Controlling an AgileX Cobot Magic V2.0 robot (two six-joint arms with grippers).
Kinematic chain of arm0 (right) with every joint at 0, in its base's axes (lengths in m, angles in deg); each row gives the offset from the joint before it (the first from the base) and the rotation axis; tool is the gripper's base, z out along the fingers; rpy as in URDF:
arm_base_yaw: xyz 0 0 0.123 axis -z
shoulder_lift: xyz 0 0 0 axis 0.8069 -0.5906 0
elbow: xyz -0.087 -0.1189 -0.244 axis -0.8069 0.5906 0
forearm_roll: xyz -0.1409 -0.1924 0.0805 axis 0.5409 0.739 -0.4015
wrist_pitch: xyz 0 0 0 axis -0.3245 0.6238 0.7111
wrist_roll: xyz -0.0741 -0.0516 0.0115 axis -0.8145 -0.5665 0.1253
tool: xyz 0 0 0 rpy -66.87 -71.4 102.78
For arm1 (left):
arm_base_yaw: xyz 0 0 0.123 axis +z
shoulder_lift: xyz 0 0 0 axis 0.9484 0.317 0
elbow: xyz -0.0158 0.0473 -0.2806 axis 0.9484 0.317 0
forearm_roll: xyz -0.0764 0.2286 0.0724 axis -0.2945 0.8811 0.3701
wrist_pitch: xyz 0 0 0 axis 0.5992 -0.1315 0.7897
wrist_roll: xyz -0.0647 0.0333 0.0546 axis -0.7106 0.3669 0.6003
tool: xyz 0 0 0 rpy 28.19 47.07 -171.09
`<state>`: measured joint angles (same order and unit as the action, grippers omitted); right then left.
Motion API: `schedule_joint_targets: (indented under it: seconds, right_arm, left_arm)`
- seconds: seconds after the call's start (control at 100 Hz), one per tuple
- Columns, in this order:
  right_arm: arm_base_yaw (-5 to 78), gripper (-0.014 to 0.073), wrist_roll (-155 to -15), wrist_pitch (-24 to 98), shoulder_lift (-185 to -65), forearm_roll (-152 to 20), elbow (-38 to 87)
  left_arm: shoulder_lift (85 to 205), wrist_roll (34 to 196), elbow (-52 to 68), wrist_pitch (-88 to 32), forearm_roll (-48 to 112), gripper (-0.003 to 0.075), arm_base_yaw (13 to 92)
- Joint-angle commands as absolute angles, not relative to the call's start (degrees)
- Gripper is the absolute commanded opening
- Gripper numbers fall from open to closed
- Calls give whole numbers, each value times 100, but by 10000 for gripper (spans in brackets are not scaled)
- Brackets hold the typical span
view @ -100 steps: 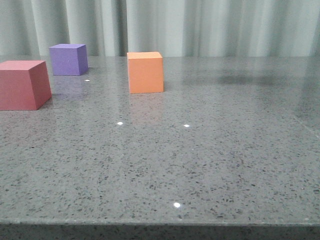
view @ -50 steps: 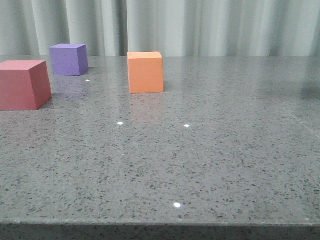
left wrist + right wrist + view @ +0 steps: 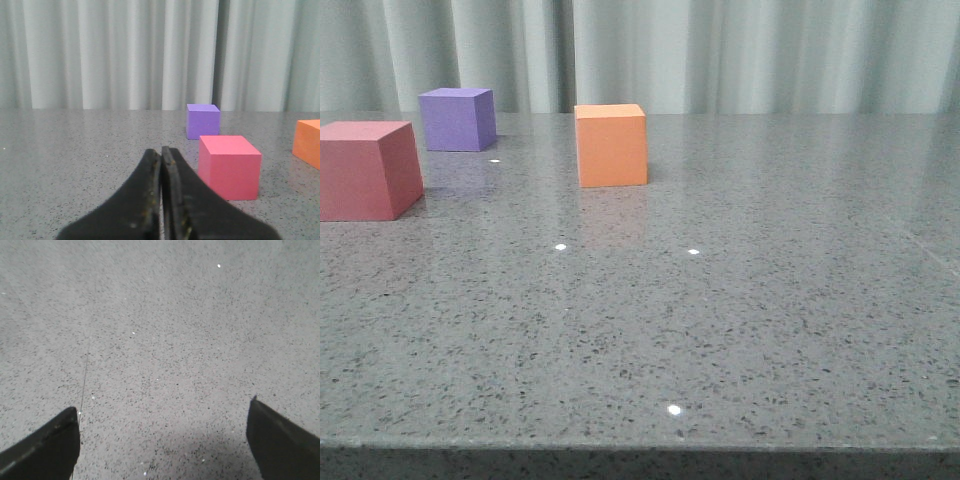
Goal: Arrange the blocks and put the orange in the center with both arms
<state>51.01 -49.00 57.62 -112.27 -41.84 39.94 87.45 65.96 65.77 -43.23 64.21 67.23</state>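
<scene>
A grey speckled stone-look table point(image 3: 740, 330) fills most of the front view, its polished top showing a few small bright points of reflected light and faint coloured reflections. Its front edge runs across the bottom of that view. A thin straight seam line crosses the surface in the right wrist view point(image 3: 85, 375). Behind the table hangs a pale grey-green curtain point(image 3: 740, 55) in vertical folds, spanning the whole width; it shows again in the left wrist view point(image 3: 100, 55), reaching down to the tabletop's far edge.
</scene>
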Motion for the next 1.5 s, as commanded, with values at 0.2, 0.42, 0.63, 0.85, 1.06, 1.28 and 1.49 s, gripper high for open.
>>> schedule_joint_targets:
  seconds: [0.2,0.42,0.63,0.85,1.06,1.28,1.49]
  right_arm:
    - [5146,661,-4943,3640,-9484,-4013,5603]
    - [5146,615,-4943,2954,-9400,-3800,6194]
    - [5146,216,-4943,2783,-9400,-3800,6193]
    - [5146,-67,-4943,2786,-9400,-3800,6193]
    - [5146,-69,-4943,2800,-9400,-3800,6193]
    - [5146,-69,-4943,2800,-9400,-3800,6193]
    - [5146,-69,-4943,2800,-9400,-3800,6193]
  left_arm:
    - [8739,6576,6810,-4780,6413,-20,6734]
    - [8739,6576,6810,-4780,6413,-20,6734]
    - [8739,6576,6810,-4780,6413,-20,6734]
    - [8739,6576,6810,-4780,6413,-20,6734]
    - [8739,6576,6798,-4780,6366,-20,6734]
    - [8776,6576,6198,-4711,5951,-20,6734]
    - [9534,6576,4611,-3023,5722,-20,6734]
